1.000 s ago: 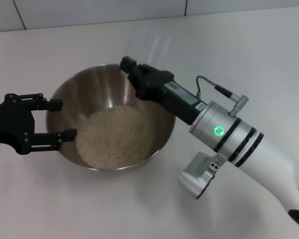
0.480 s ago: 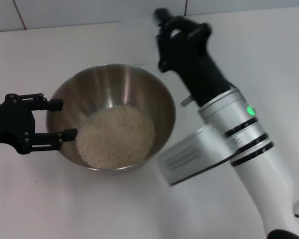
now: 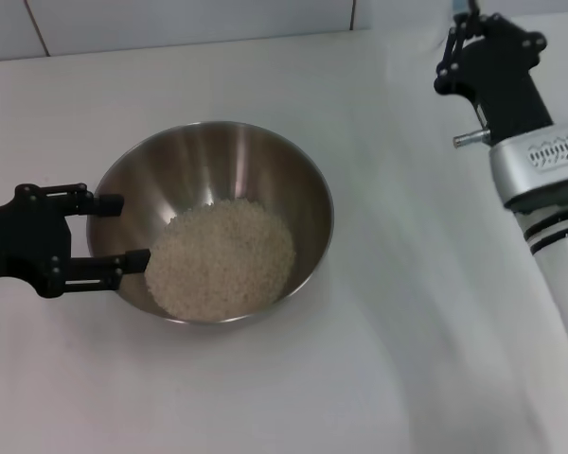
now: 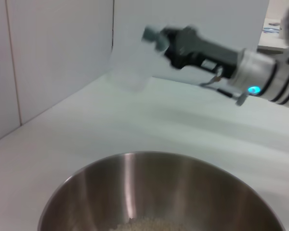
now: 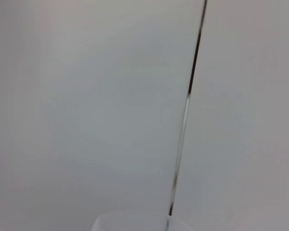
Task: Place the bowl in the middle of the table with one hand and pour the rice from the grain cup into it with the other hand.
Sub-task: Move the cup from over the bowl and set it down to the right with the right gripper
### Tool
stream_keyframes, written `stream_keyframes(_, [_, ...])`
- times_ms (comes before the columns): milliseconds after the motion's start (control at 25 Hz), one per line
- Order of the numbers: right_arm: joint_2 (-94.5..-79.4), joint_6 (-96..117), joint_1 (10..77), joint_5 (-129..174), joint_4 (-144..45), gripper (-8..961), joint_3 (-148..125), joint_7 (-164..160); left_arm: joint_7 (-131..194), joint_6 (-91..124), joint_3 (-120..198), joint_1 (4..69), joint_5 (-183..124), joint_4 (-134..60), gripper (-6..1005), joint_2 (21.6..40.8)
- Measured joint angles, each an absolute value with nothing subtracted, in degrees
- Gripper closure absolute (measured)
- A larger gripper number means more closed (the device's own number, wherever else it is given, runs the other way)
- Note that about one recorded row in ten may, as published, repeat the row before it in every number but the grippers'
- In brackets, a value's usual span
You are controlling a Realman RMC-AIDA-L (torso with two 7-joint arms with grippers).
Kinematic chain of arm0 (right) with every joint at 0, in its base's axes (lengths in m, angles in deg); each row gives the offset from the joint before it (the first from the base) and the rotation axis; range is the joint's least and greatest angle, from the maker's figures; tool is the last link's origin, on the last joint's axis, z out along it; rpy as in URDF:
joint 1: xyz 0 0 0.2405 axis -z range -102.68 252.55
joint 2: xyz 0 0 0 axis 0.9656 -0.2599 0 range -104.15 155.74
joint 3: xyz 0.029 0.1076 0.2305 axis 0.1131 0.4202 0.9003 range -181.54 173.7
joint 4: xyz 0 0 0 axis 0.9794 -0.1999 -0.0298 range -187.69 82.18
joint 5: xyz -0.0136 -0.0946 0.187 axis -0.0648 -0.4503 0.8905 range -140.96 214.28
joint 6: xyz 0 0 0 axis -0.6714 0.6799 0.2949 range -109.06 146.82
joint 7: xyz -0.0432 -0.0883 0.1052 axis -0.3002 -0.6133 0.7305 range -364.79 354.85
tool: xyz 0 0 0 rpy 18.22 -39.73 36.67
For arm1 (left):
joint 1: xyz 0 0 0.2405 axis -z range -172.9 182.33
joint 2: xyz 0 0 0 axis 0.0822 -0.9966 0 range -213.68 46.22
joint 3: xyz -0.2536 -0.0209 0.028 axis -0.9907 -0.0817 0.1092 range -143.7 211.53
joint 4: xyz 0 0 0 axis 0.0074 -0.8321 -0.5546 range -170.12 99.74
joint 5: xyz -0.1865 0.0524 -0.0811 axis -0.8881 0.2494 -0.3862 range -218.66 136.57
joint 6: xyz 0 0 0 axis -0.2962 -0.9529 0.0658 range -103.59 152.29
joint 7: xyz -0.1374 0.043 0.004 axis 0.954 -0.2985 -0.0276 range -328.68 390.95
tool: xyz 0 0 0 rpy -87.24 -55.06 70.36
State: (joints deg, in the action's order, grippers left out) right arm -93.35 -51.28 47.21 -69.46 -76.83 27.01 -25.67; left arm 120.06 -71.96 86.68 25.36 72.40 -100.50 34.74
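Observation:
The steel bowl [image 3: 208,180] stands on the white table [image 3: 265,388], left of the middle, with a mound of rice [image 3: 220,257] in it. My left gripper [image 3: 114,232] is open, its fingers [image 3: 99,201] spread on either side of the bowl's left rim. My right gripper [image 3: 464,28] is raised at the far right edge of the view, well away from the bowl. In the left wrist view it [image 4: 154,34] holds the clear grain cup [image 4: 130,72], seen faintly. The cup's rim [image 5: 135,222] shows in the right wrist view. The bowl's rim [image 4: 159,159] shows at the bottom of the left wrist view.
A white tiled wall [image 3: 170,19] with a dark seam runs along the table's far edge. The right arm's silver and white forearm [image 3: 549,189] hangs over the table's right side.
My right arm has swung away from above the bowl to the far right with the cup. The left gripper and the bowl have stayed put.

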Motion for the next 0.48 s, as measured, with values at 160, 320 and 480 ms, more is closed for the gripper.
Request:
stream_keyframes(160, [-93.26, -42.6, 42.5, -70.9, -68.8, 862, 23.5, -12.4, 120.0, -71.8, 86.8, 25.4, 72.4, -100.3, 246, 34.74])
stream_keyframes(320, [-93.36, -36.5, 39.0, -75.6, -64.6, 857, 19.4, -4.2, 120.0, -71.7, 87.1, 25.5, 72.4, -100.2, 246, 34.74])
stream_keyframes(480, [-93.42, -32.6, 38.0, -80.1, -64.1, 852, 18.7, -2.6, 120.0, -71.5, 87.4, 25.7, 72.4, -100.2, 247, 34.74])
